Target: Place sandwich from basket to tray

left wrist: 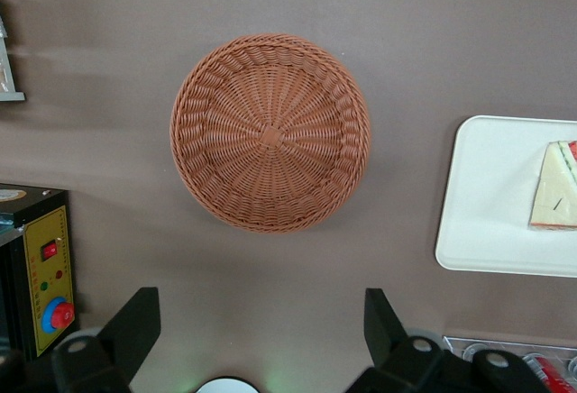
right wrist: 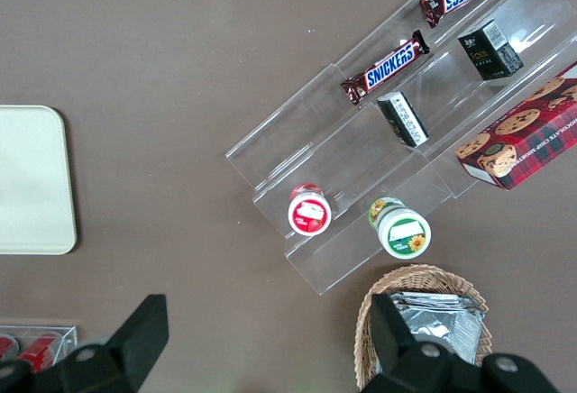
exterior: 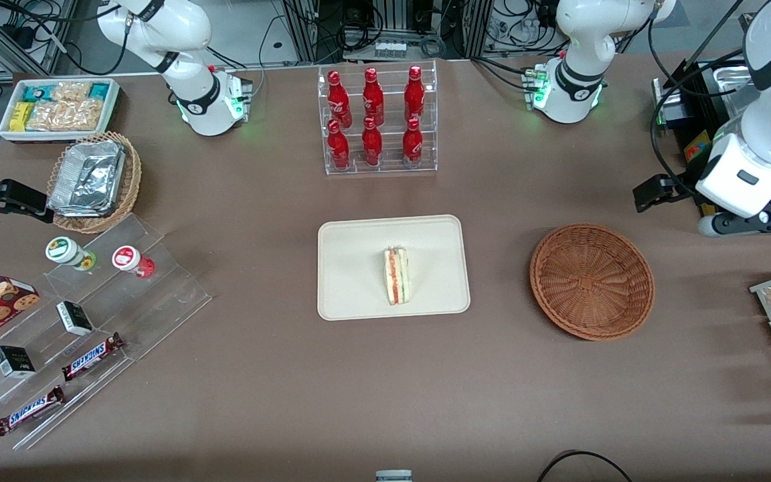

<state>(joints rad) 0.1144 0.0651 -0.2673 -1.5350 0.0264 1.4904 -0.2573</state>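
Lying on tray (exterior: 359, 268), sandwich (exterior: 397, 275), cut off in wrist view, gripper (left wrist: 261, 325) open above table beside basket (left wrist: 270, 132)

Matt woven wicker basket (exterior: 591, 281), smooth matt plastic tray (exterior: 359, 268), soft bread sandwich (exterior: 397, 275), matt brown tabletop (exterior: 278, 375).

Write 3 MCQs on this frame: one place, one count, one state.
1. Where is the sandwich?
A. in the basket
B. on the tray
C. on the bare table

2. How many red bottles stand in the rack?
A. four
B. six
C. eight

3. How is the gripper?
A. open, empty
B. shut on the sandwich
C. shut on the basket rim

Key: 1 B, it lies on the tray, and the basket is empty. 2 B, two rows of three. 3 A, the fingers stand apart above the table beside the basket, nothing between them.
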